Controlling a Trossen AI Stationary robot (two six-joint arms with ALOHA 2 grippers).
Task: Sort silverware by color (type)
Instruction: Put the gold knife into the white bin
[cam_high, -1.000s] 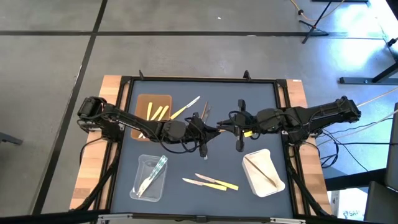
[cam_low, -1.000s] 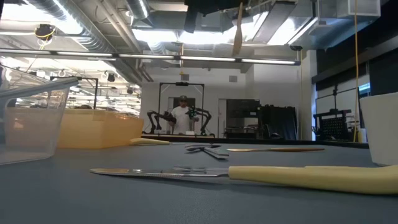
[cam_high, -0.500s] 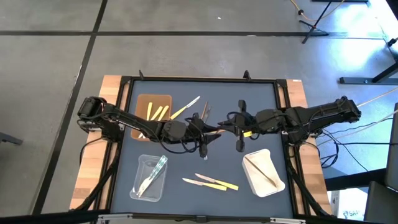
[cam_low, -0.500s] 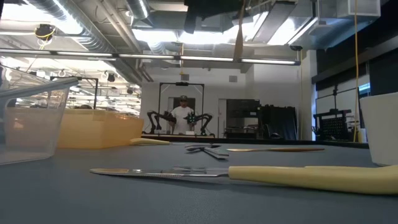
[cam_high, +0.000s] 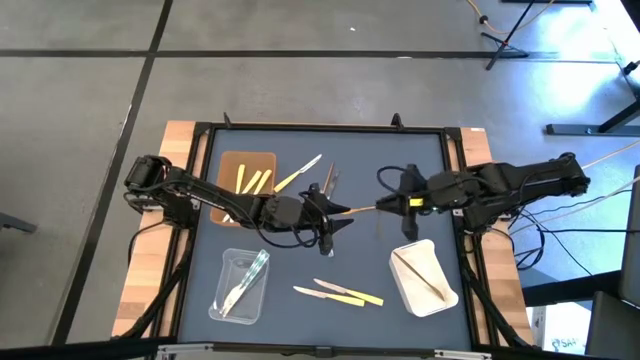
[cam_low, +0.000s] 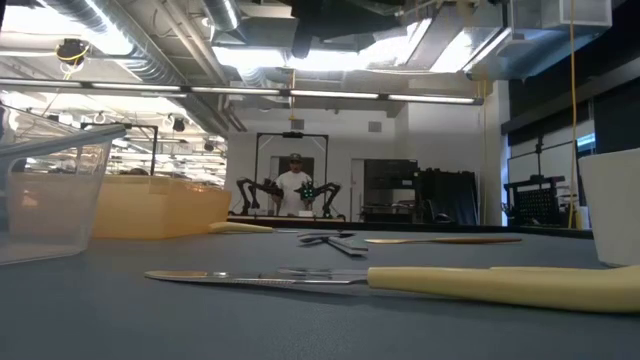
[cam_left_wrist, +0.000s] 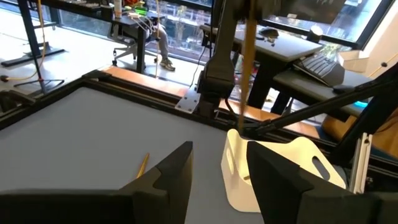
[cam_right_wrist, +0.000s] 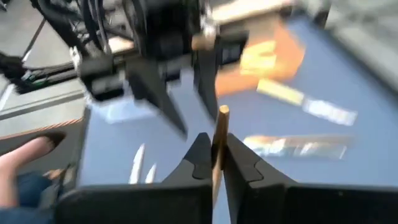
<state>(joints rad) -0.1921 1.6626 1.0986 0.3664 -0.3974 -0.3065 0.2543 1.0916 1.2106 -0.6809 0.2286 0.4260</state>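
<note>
Above the middle of the grey surface (cam_high: 300, 270) the two grippers face each other. The right gripper (cam_right_wrist: 212, 163) has its jaws clamped on a thin wooden stick (cam_right_wrist: 217, 146), which in the high view (cam_high: 362, 208) points from it toward the left gripper (cam_high: 335, 213). The left gripper's jaws stand apart, near the stick's free end but not touching it; from its wrist the stick (cam_left_wrist: 248, 56) hangs beyond the open fingers (cam_left_wrist: 171, 177). The rest of the silverware is spread out: yellow pieces (cam_high: 254, 180) lie in the brown tray (cam_high: 232, 162), clear ones (cam_high: 247, 279) in the clear tray (cam_high: 228, 262), and one wooden piece (cam_high: 421, 276) in the white tray (cam_high: 442, 298). Loose on the surface lie a yellow utensil (cam_high: 297, 173) just beside the brown tray, a silvery one (cam_high: 330, 179) near it, and two yellow-handled ones (cam_high: 338, 293) between the clear and white trays. In the low view a person (cam_low: 294, 184) stands in the room far behind.
</note>
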